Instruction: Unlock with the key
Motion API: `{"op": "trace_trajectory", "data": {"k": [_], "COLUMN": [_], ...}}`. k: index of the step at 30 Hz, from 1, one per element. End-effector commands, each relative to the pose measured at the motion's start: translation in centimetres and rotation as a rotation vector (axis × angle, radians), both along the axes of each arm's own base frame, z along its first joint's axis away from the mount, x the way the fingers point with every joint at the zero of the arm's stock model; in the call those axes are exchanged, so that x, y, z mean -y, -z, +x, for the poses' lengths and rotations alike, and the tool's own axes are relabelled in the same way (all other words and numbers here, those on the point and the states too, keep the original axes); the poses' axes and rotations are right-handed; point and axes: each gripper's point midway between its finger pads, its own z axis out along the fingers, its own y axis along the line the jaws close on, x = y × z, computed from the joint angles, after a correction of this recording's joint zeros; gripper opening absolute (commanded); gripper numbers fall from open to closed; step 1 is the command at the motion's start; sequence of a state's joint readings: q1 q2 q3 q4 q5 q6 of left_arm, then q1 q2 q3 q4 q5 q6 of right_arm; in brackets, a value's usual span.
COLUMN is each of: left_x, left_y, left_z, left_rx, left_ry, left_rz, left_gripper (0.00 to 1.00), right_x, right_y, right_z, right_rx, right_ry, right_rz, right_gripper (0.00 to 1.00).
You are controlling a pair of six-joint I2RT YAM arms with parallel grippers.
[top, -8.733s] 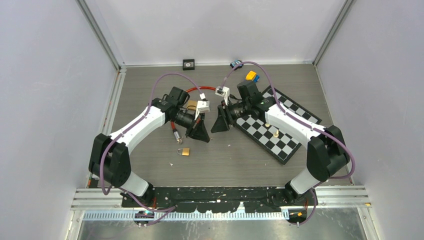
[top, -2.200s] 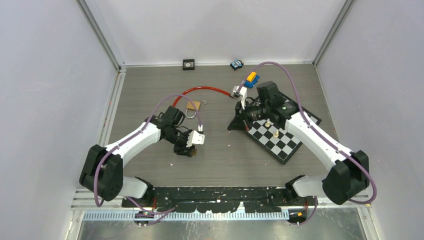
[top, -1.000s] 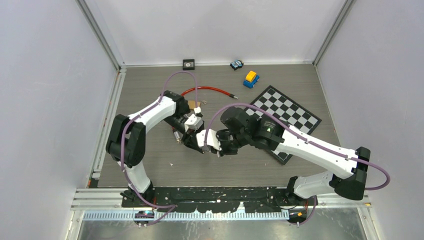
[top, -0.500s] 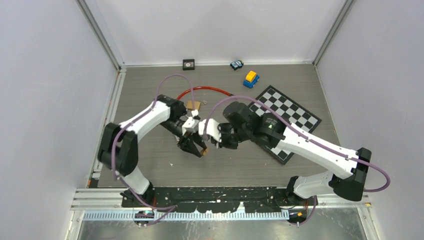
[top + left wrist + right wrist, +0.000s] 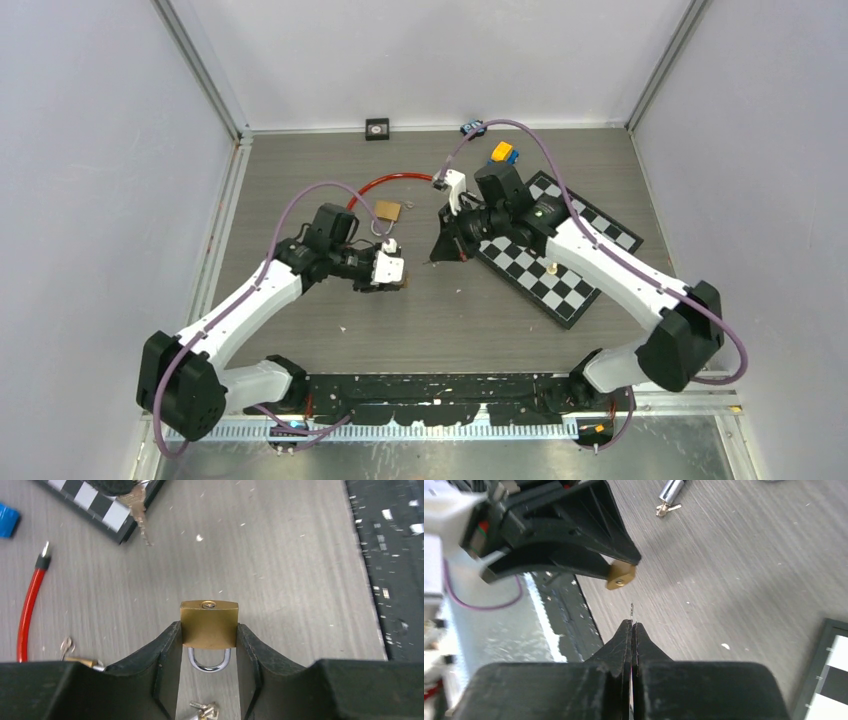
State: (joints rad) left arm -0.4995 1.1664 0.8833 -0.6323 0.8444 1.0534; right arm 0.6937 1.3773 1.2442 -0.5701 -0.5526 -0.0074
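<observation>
Brass padlock [image 5: 208, 624], silver shackle [image 5: 209, 664], keyhole [image 5: 207, 604] facing outward

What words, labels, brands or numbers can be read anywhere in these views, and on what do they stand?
No text can be read in any view.
padlock: brass underside with keyhole only, no lettering showing.
key: no stamp visible on the blade.
small black square at the back: pale mark, too small to read.
chessboard: plain squares, no letters or numbers.
</observation>
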Motion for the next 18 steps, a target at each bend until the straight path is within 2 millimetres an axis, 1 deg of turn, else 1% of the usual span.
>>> {"op": "trace_trajectory", "data": {"k": [1,6,8,12,18], "left_x": [0.2,-0.3,-0.3,0.1,0.3], "left_y": [-1.5,-1.4,-1.3,-1.2,-1.0], "left_z": [4.7,6.1,6.3,6.1,5.8], "left_rx": [0.181,0.227,0.225,0.182,0.169], "left_ry": [-0.17,-0.266,-0.287,-0.303,-0.299], "left_rz": [-0.036,-0.037,-0.042,-0.058,-0.058], "left_gripper": [0.0,0.0,0.0,0.0,0.0], "right_x": [-2.8,-3.4,-3.6,-4.1,-4.3], "right_y": [-2.8,-1.8,-0.8,0.5,1.1], "right_z": [0.4,2.0,2.9,3.9,5.1], "right_rx": [-0.22,-0.329,-0.367,-0.447,-0.498], "right_ry": [0.043,0.128,0.167,0.205,0.228], "right_rz": [0.184,0.202,0.185,0.178,0.196], "right_gripper": [0.01,0.01,0.01,0.01,0.01]}}
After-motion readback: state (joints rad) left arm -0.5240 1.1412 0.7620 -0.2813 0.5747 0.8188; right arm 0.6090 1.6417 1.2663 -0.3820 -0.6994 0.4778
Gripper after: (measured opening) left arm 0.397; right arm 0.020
